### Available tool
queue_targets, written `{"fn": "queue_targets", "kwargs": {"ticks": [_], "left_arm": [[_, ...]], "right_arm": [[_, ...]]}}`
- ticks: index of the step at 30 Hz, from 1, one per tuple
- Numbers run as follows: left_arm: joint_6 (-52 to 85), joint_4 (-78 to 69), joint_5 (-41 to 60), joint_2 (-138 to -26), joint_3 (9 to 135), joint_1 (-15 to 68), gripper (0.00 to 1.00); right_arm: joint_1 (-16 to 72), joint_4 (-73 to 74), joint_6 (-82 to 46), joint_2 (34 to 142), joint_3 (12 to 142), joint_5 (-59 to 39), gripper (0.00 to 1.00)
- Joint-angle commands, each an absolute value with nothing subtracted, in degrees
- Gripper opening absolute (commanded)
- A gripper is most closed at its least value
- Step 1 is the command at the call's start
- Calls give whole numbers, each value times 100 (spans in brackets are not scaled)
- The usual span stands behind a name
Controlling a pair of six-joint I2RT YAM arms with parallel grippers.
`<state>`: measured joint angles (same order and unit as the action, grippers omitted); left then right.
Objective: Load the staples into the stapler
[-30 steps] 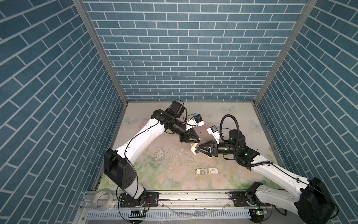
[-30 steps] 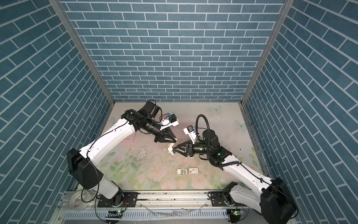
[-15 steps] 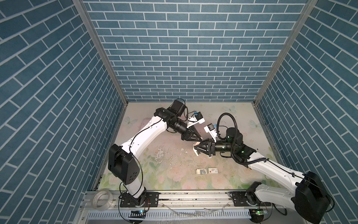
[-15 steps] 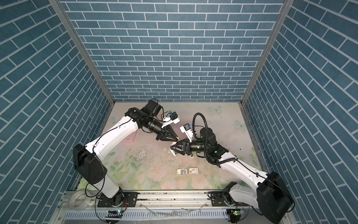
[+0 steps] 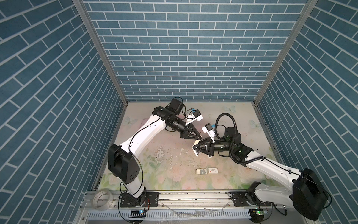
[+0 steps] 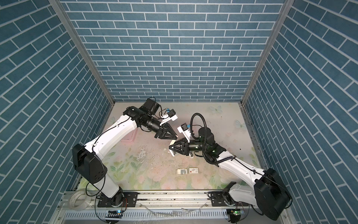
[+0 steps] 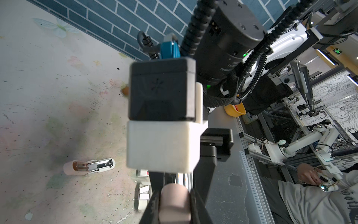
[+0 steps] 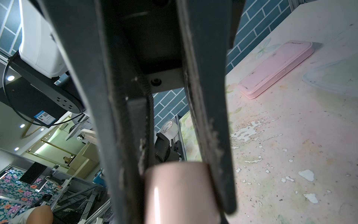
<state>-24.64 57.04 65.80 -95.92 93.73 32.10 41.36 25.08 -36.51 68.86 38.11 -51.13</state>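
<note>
A pale pink rounded piece (image 7: 174,201) sits between the fingers of my left gripper (image 7: 174,211), which is shut on it. My right gripper (image 5: 194,149) meets the left gripper (image 5: 199,138) tip to tip above mid-table. In the right wrist view the same pink piece (image 8: 180,194) is pressed between dark fingers (image 8: 217,174) on both sides. A pink stapler (image 7: 89,166) lies on the table with its metal channel showing. Grey staples (image 5: 202,171) lie in a white card tray (image 5: 198,171) nearer the front.
A white sleeve with a red mark (image 5: 212,170) lies beside the tray. A flat pink case (image 8: 277,67) and a clear container (image 8: 333,77) sit at the back left. A tape roll (image 5: 101,201) rests on the front rail. Flaked white specks (image 5: 159,154) dot the table.
My right gripper's jaws have narrowed from half open to close around the pink piece. Both arms have stayed almost where they were, tips together.
</note>
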Motion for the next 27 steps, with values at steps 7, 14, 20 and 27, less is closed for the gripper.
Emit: {"fn": "queue_targets", "kwargs": {"ticks": [7, 14, 20, 27], "left_arm": [[-2350, 5263, 6381, -9213, 8959, 3182, 41], [-2199, 5015, 5646, -8805, 8716, 2977, 67], [-1997, 4693, 4987, -8346, 8534, 2394, 70], [-1543, 4030, 3076, -7715, 8229, 1957, 72]], "right_arm": [[4113, 2455, -4071, 7119, 4070, -4907, 3], [4113, 1684, -3725, 7137, 4307, -4620, 0], [4109, 417, -3100, 7230, 4723, -4026, 0], [4119, -889, -2535, 7464, 5016, -2728, 0]]}}
